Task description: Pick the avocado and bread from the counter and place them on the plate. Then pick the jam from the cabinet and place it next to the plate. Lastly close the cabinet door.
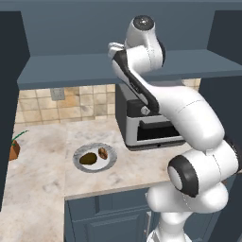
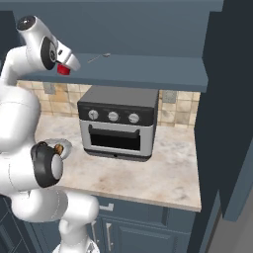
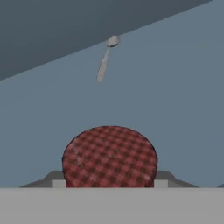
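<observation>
The jam [image 3: 109,156], a jar with a red checked lid, sits between my gripper's [image 3: 109,181] jaws, which are shut on its sides. In the right base view the jam [image 2: 63,69] shows as a red spot under the gripper [image 2: 67,62] at the front edge of the cabinet shelf [image 2: 148,69]. The hand [image 1: 115,47] is up at the shelf, above the counter. On the counter the plate [image 1: 111,161] holds the dark green avocado [image 1: 88,159] and the brown bread [image 1: 102,153]. The plate's edge [image 2: 65,143] and the bread [image 2: 59,148] peek out behind my arm.
A spoon [image 3: 105,59] lies further back on the cabinet shelf, also the spoon [image 2: 99,57]. A toaster oven [image 1: 146,120] stands on the counter right of the plate, under the shelf. A potted plant [image 1: 14,149] is at the far left. Dark open door panels [image 2: 230,108] flank the cabinet.
</observation>
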Controlling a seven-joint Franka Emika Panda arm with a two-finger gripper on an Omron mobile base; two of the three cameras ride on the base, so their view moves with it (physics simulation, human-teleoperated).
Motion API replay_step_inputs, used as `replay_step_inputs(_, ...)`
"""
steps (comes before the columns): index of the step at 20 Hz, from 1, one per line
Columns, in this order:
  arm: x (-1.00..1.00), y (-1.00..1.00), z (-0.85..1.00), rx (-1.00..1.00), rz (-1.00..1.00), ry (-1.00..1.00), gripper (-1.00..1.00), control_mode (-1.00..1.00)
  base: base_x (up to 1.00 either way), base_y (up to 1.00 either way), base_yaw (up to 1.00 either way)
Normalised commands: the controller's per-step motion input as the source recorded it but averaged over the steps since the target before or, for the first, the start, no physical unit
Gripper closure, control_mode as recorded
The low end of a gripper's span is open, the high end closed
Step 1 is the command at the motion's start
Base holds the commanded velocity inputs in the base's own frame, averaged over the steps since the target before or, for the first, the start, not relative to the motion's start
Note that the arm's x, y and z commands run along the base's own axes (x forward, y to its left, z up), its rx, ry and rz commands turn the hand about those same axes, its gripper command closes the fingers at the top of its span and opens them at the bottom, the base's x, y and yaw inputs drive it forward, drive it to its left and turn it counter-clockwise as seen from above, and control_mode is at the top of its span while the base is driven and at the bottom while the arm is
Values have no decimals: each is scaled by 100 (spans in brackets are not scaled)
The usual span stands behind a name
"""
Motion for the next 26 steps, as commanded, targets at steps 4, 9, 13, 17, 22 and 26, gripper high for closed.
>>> replay_step_inputs(4, -75, 1, -3, 8, 6, -1, 100, -100, 0, 0, 0)
replay_step_inputs(9, -75, 4, -3, 8, 13, 0, 100, -100, 0, 0, 0)
replay_step_inputs(13, -75, 3, -6, 8, 18, 0, 100, -100, 0, 0, 0)
replay_step_inputs(17, -75, 0, -13, 2, 21, 0, 100, -100, 0, 0, 0)
replay_step_inputs(22, -73, 0, -24, 0, 28, 0, 100, -100, 0, 0, 0)
replay_step_inputs(26, -64, 0, -34, 0, 35, 0, 100, -100, 0, 0, 0)
